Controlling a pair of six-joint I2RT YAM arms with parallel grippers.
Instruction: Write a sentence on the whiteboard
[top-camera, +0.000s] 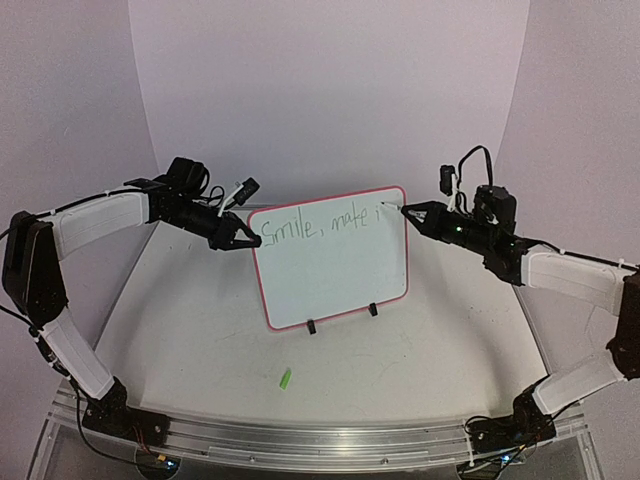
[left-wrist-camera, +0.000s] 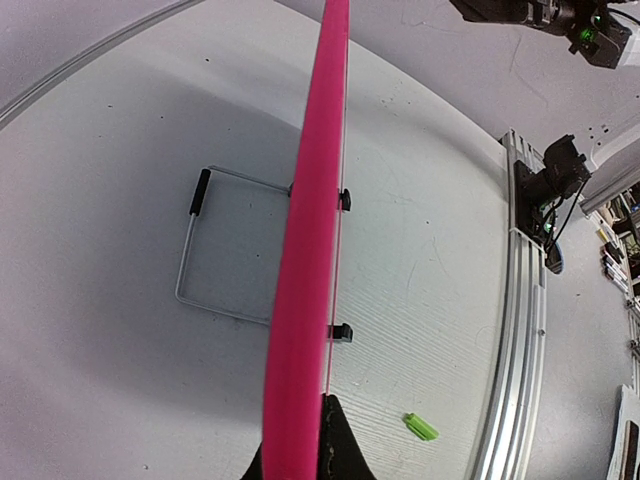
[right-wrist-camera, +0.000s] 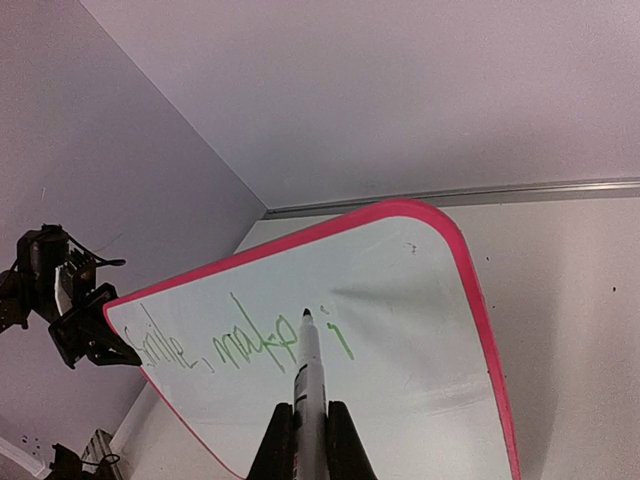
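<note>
The left arm (top-camera: 100, 220), at the frame's left, wears white padded sleeves between black joints; the right arm (top-camera: 570, 275), at the frame's right, matches it. A thin black cable (top-camera: 473, 149) arcs above its wrist, beside a green light (top-camera: 457, 228). The left gripper (top-camera: 243, 241) and right gripper (top-camera: 408, 211) are black and tapered.

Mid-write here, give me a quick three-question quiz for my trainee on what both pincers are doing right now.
1. True or false: the left pincer clamps the left edge of the whiteboard.
2. What does the right pincer hold? A) an eraser B) a marker C) nothing
3. Fill in: the green sentence reads "Smile, make ___" at this point.
Key: 1 true; 2 B; 3 i.
</note>
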